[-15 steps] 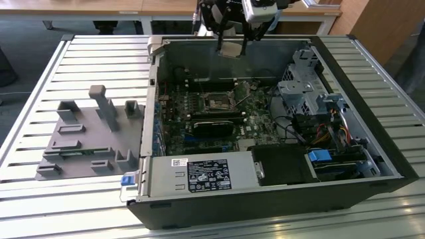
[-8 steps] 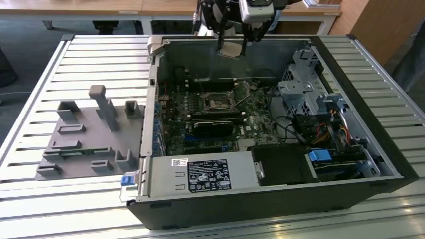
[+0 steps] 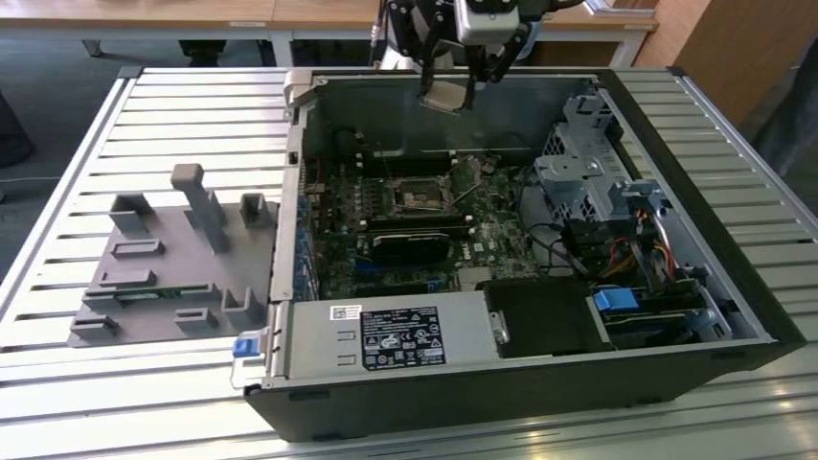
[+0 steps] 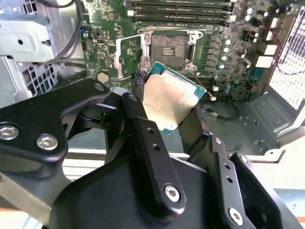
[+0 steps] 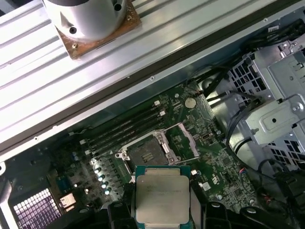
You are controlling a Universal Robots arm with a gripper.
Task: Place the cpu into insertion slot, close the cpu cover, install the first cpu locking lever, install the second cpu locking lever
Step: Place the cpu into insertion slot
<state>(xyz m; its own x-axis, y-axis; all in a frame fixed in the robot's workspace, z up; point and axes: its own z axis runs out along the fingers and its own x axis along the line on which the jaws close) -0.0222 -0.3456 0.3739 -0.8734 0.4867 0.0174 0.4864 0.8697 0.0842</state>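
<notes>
End effector (image 3: 450,86) with the cpu (image 4: 169,102) in its grip, above the insertion slot (image 4: 167,48).

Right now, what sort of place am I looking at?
Likely a robotics lab bench: an opened computer case sits on a slatted metal table, a grey parts fixture lies beside it, and the gripper holds the cpu over the case.

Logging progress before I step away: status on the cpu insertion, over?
Gripper shut on the cpu, held above the motherboard. Insertion slot empty, cpu cover swung open beside it. Path from cpu to slot looks clear.
</notes>
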